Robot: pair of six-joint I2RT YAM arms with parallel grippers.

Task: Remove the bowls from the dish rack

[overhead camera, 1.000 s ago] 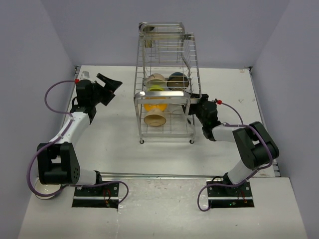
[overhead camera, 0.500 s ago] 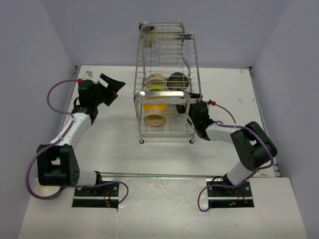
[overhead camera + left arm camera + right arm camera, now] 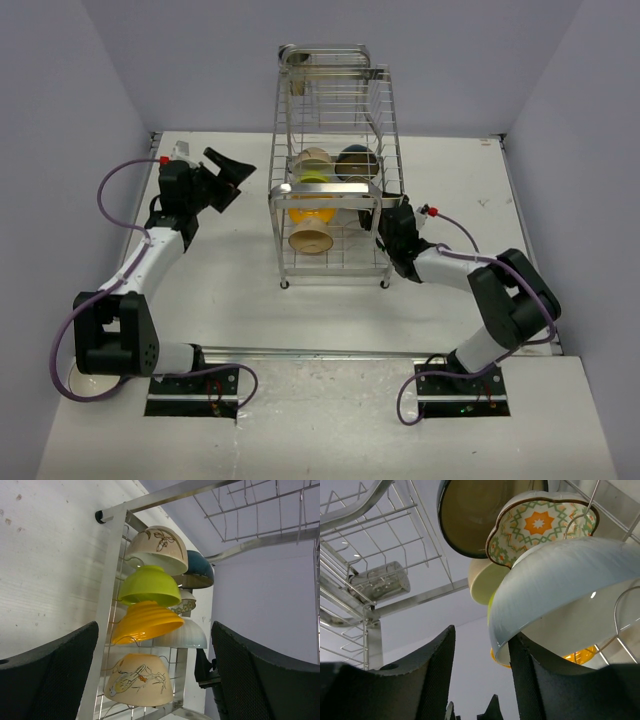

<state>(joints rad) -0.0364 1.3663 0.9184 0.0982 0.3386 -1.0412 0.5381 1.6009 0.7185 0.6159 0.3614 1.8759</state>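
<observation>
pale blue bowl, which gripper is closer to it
Right. The right gripper is open right at the pale blue bowl, on the right of the dish rack; the left gripper hovers open, apart, off its left side.

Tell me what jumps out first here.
The tall chrome dish rack dominates the centre, its lower tier crammed with bowls on edge: a yellow bowl, a lime bowl and a pale blue bowl. The right gripper, fingers open, sits at the pale blue bowl's rim. The left gripper hangs open off the rack's left side.
</observation>
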